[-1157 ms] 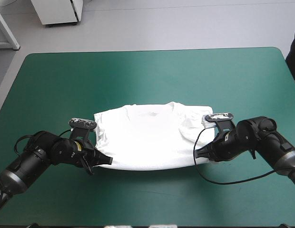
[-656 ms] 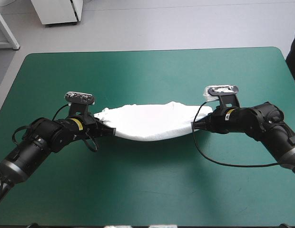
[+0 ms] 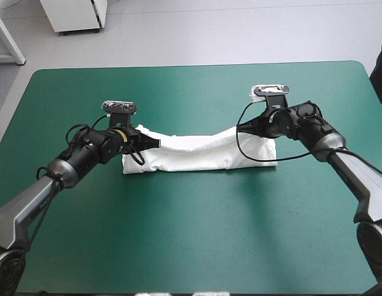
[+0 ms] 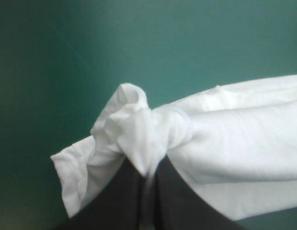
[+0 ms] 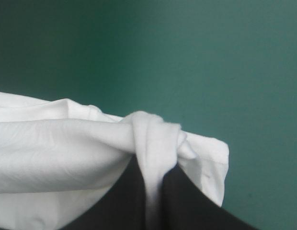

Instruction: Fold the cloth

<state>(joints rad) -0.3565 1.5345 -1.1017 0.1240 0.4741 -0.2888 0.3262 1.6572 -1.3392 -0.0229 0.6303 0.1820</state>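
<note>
High view: one T-shirt [image 3: 200, 154], white, folded into a long narrow band, lying about the middle of the tabletop [image 3: 191, 234]. Its long axis runs parallel to the tabletop's far edge, one end toward the left edge and the other toward the right edge. The upper layer sags at mid-band and rises at both ends. The lower layer lies flat on the teal-green cover. Collar, sleeves and hem are lost in the folds, so I cannot tell which way the neck points.

Two grippers, one per end. The left gripper [image 3: 155, 142] is at the end toward the tabletop's left edge. The right gripper [image 3: 241, 127] is at the end toward the right edge, and its arm hides part of that end.

Left wrist view: black jaws all but closed into one arch, with a bunched pinch of white fabric between them. The tips are buried in the bunch, and the band runs out of view on one side.

Right wrist view: same state, jaws nearly together on a twisted fold of the T-shirt. The tips are hidden by fabric and the band is cut off at one side.
</note>
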